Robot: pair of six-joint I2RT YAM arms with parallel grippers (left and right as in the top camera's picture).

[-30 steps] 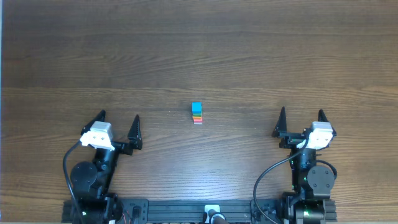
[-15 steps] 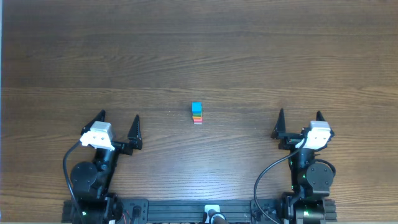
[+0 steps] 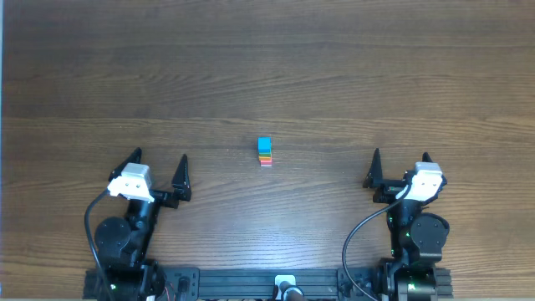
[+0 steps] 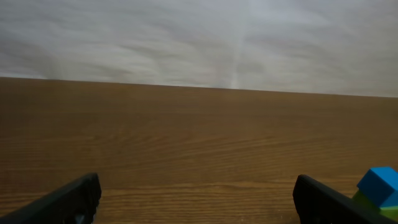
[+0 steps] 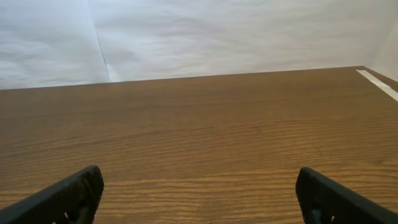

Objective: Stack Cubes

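Observation:
A small stack of cubes (image 3: 265, 152) stands upright in the middle of the wooden table, blue on top, then green, orange and pink below. Its blue top cube (image 4: 379, 184) and a sliver of green peek in beside my left gripper's finger. My left gripper (image 3: 159, 167) rests near the front left of the table, open, with nothing between its fingers. Over at the front right, my right gripper (image 3: 400, 164) is also open and holds nothing. Both grippers are well apart from the stack.
The brown wooden tabletop (image 3: 267, 75) stretches bare beyond the stack. A white wall (image 5: 199, 37) rises behind the table's far edge. A pale strip (image 5: 377, 84) runs along one corner of the table.
My right gripper has moved slightly down. The stack and the left arm have not moved.

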